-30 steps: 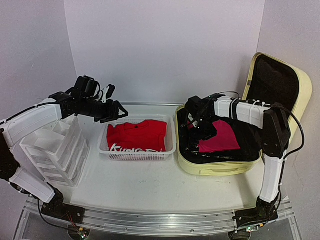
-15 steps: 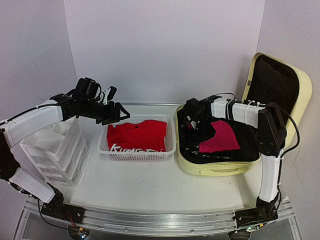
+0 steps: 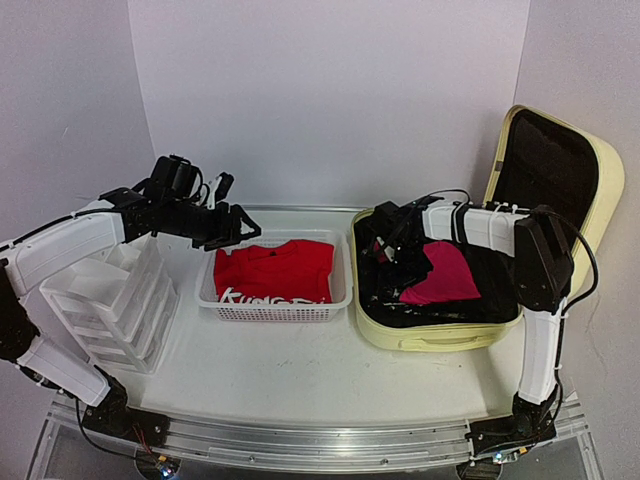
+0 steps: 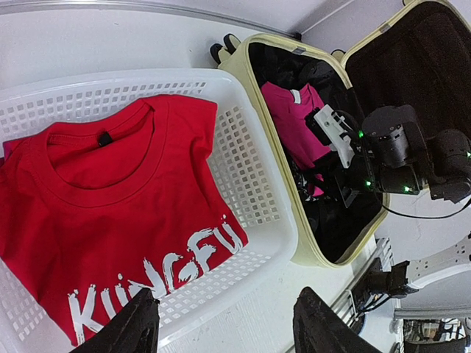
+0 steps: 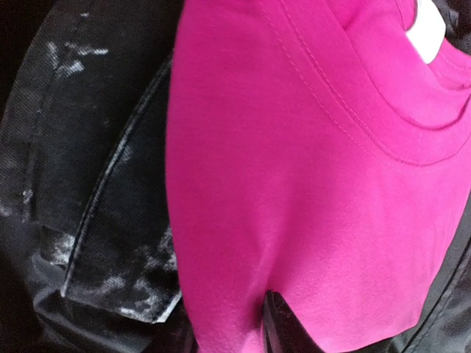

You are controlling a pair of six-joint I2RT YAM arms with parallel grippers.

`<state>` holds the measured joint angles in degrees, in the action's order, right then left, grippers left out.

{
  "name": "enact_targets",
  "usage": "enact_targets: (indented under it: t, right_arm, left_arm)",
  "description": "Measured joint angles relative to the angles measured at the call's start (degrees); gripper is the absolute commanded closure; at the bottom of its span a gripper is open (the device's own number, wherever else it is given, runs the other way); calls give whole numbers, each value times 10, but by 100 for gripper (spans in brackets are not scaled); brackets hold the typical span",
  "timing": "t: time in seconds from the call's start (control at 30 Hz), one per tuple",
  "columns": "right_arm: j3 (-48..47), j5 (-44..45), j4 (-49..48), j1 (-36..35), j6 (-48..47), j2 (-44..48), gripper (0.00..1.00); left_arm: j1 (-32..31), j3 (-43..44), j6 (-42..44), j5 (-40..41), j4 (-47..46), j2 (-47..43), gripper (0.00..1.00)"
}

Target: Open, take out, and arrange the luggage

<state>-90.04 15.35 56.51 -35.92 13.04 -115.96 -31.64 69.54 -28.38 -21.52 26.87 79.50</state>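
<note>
So the table [image 3: 300,370] had everything spread across it. The luggage [image 3: 430,335] sat on the right side, lying flat and wide open, with its lid [image 3: 600,190] standing up against the right wall and the black lining showing. In the left wrist view you could see its black wheels at the far corner.

The drawer unit [image 3: 110,300] was over at the left edge, partly under the left arm. Between it and the luggage sat the basket [image 3: 275,310], just beside the luggage but not touching as far as I could see. A red shirt [image 3: 270,268] with white lettering lay folded in it.

A pink shirt [image 3: 445,275] was inside the luggage, on top of some dark stuff.

The left gripper [image 3: 228,225] hung above the basket's far left corner, fingers spread apart with nothing between them. The right gripper [image 3: 395,255] was down in the luggage at the pink shirt's left edge. Its wrist camera showed one black finger [image 5: 278,323] right against the fabric, with a crease beside it, but honestly I couldn't tell if it had clamped on the shirt.
</note>
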Motion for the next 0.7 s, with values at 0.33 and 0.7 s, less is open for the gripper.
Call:
enact_targets:
  t: [0.33, 0.7]
  right_arm:
    - [8, -12, -11, 13, -12, 1, 98]
    - [32, -90, -34, 52, -44, 35, 100]
  left_arm:
    - [-15, 0, -31, -20, -12, 8, 37]
    - [-47, 21, -175, -70, -112, 103, 38]
